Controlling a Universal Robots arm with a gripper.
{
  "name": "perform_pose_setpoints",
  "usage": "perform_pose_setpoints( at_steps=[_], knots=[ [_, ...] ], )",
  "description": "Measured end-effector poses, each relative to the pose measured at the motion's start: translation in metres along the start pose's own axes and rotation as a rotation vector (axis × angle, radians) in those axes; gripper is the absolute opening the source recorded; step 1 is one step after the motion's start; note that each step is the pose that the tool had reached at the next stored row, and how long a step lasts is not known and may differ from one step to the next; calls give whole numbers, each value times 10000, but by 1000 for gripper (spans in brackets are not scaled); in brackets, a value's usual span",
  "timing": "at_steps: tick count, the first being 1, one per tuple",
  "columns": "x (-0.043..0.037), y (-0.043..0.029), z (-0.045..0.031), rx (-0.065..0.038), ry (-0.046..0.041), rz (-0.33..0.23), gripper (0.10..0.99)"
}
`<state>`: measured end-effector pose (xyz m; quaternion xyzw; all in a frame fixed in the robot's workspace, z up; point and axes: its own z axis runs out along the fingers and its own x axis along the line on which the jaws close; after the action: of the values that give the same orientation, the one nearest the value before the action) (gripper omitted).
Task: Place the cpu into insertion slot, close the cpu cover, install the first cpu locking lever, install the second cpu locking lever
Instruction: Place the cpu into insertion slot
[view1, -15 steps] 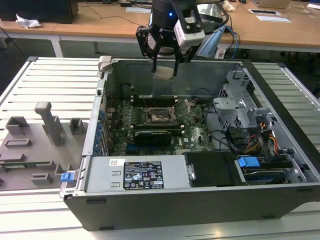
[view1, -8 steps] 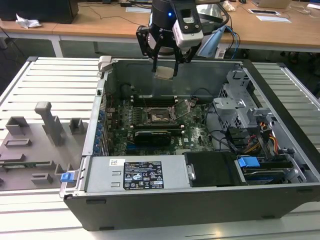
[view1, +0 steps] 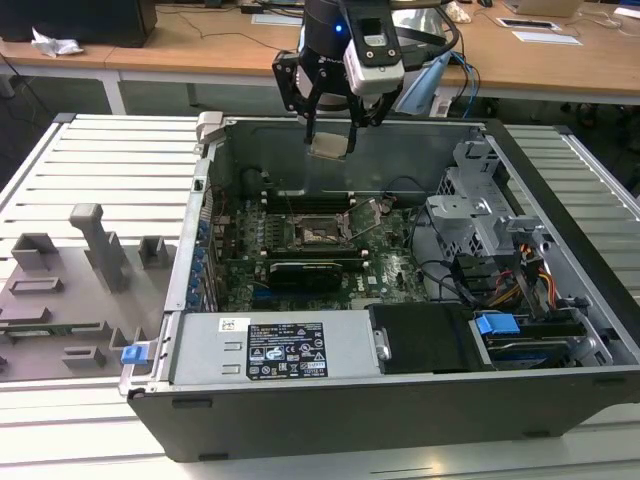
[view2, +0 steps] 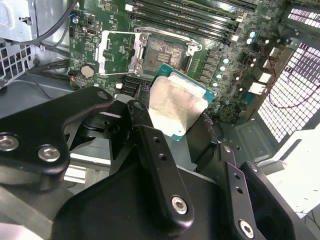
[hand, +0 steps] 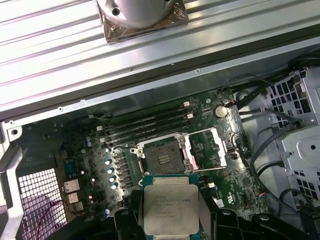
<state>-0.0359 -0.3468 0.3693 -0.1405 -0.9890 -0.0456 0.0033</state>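
Slatted bench (view1: 100, 160), open computer case (view1: 400, 420): the gripper (view1: 331, 138) clamps the cpu (view1: 330, 148) by two opposite edges, raised well clear of the slot (view1: 322, 233). It lies roughly level, metal lid upward; the cover (hand: 207, 150) stands open.

1 cpu (hand: 170, 210), 1 insertion slot (hand: 162, 157), 1 cpu cover (hand: 220, 150)

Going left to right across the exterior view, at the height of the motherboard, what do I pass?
Grey fixture tray → left wall of the computer case → insertion slot → metal drive cage → coloured cables.
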Motion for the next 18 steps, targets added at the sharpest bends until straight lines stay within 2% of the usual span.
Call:
perform_pose_setpoints(
  at_steps=[18],
  knots=[
    [0, 0, 0, -15, -73, 811, 533]
  ],
)
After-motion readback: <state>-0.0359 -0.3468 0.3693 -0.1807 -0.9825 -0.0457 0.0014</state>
